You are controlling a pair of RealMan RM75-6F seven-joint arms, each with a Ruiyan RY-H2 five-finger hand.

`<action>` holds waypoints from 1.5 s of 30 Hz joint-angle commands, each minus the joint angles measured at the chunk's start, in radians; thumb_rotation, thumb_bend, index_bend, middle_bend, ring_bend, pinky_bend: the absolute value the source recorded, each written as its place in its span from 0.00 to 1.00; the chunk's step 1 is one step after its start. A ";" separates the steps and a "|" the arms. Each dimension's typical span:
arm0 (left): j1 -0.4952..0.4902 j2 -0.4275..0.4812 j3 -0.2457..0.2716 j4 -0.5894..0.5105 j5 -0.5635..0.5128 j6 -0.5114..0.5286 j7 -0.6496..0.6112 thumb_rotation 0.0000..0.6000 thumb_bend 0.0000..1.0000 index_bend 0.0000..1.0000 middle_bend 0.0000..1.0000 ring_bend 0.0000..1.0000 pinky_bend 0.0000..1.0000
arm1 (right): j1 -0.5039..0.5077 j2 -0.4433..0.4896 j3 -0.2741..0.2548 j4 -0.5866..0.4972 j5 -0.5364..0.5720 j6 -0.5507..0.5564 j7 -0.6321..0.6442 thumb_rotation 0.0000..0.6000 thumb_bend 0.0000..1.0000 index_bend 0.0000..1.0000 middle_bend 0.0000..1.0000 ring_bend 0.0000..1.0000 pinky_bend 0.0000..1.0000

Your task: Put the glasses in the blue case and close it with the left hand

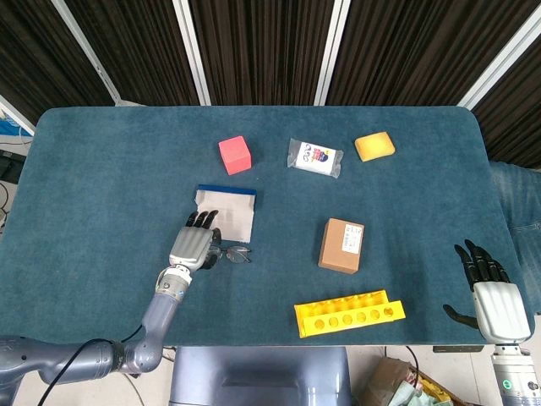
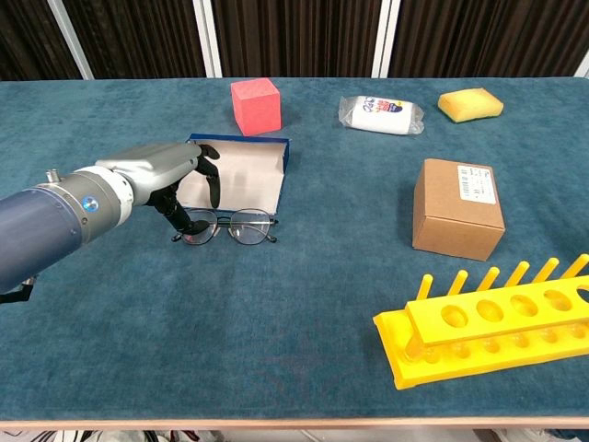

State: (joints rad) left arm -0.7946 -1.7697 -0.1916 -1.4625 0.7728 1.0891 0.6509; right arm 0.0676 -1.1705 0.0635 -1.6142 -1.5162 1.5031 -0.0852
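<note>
Two hands are ours to watch. We see the left hand (image 2: 164,175) lowered over the left end of the glasses (image 2: 229,226), its dark fingers (image 2: 213,189) curled downward with the thumb reaching toward the frame's left lens. From the chest view we cannot tell whether the fingertips actually pinch the frame or only hover at it; the glasses lie flat on the table (image 2: 276,313). Our right hand (image 1: 490,292) rests far off at the table's right edge, fingers spread apart and holding nothing.

We see the glasses as thin, dark-rimmed with clear lenses, lying just in front of the blue case (image 2: 239,170). The case lies open, showing a pale grey lining edged in blue along its far and right sides, and the left hand partly covers its left portion.

Elsewhere on the table we note a red cube (image 2: 256,104) behind the case, a white packet (image 2: 380,114), a yellow sponge (image 2: 470,104), a cardboard box (image 2: 458,208) and a yellow rack (image 2: 492,327) with round holes near the front edge.
</note>
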 commanded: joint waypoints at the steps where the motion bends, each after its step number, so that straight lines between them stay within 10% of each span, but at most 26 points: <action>1: 0.000 -0.011 -0.002 0.008 0.003 0.006 -0.001 1.00 0.30 0.48 0.06 0.00 0.00 | 0.000 0.001 0.001 -0.001 0.002 -0.001 0.002 1.00 0.08 0.00 0.00 0.09 0.19; 45: -0.024 -0.115 -0.034 0.106 0.005 0.041 0.065 1.00 0.34 0.54 0.11 0.00 0.00 | 0.003 0.005 0.001 -0.013 0.015 -0.013 0.008 1.00 0.08 0.00 0.00 0.09 0.19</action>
State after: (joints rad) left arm -0.8183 -1.8845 -0.2249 -1.3569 0.7777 1.1295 0.7150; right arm 0.0702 -1.1656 0.0647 -1.6268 -1.5013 1.4897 -0.0776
